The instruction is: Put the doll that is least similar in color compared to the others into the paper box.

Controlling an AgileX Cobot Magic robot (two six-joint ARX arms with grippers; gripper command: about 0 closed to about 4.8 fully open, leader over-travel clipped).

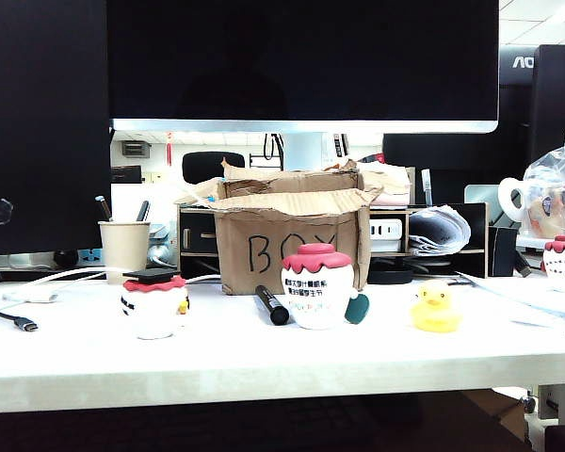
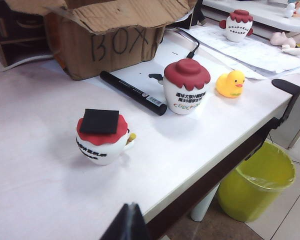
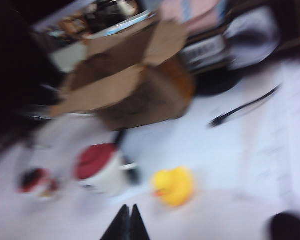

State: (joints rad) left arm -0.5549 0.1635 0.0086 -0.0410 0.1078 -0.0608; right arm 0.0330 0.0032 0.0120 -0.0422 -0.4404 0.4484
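The doll, a small yellow duck [image 1: 435,310] [image 2: 230,84] [image 3: 174,186], sits on the white table right of a white round doll with a red cap [image 1: 317,285] [image 2: 186,86]. Behind them stands the brown paper box [image 1: 287,240] [image 2: 110,35] [image 3: 135,87] marked "BOX", flaps open. Another white doll with a black hat [image 1: 154,302] [image 2: 102,135] sits at the left. My left gripper [image 2: 131,206] is shut, empty, above the table's front edge near the black-hat doll. My right gripper [image 3: 128,207] is shut, empty, short of the duck. Only the tip of my left gripper shows in the exterior view.
A black marker [image 1: 271,305] [image 2: 132,92] lies before the box. A paper cup with pens [image 1: 124,245] stands back left, a monitor [image 1: 301,66] behind. A cable [image 1: 19,323] lies at left. A yellow-green bin [image 2: 257,180] stands below the table edge.
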